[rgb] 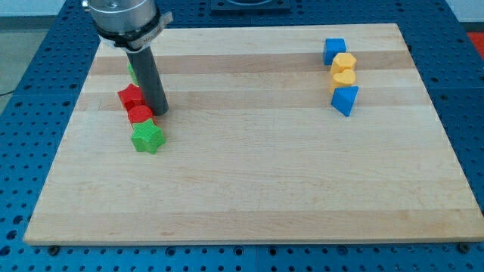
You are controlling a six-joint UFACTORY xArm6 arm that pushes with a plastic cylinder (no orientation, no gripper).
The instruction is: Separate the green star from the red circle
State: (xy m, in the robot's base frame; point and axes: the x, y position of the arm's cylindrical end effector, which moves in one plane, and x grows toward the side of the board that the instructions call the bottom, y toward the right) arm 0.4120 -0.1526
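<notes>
The green star (147,137) lies at the view's left, touching the red circle (139,115) just above it. A red star (131,97) sits above the circle, touching it. My tip (159,111) rests on the board right beside the red circle, on its right side, above and slightly right of the green star. A green block (131,72) is mostly hidden behind the rod.
At the view's upper right stand a blue cube (334,51), a yellow block (344,63), a second yellow block (342,77) and a blue triangle-like block (345,99) in a close column. The wooden board (265,166) lies on a blue perforated table.
</notes>
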